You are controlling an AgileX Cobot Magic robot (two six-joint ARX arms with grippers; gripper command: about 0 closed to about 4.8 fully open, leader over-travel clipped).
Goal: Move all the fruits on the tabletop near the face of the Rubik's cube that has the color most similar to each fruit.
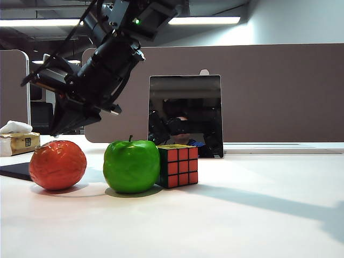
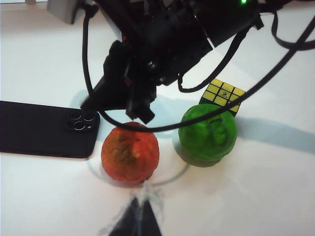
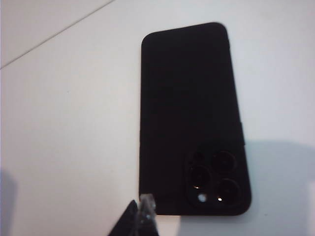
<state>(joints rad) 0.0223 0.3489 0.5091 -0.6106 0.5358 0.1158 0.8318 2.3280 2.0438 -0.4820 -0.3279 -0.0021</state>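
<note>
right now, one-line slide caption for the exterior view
Green apple touching Rubik's cube, orange-red fruit apart at left, dark robot arm overhead.

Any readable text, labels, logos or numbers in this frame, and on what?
None can be read.
Tissue box: a dark printed mark, too small to read.
Rubik's cube: a small mark on the centre yellow sticker, blurred.
Phone: no visible text.
Left gripper and right gripper: no markings visible.

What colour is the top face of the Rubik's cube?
Yellow; the Rubik's cube shows its top face best in the left wrist view.
</note>
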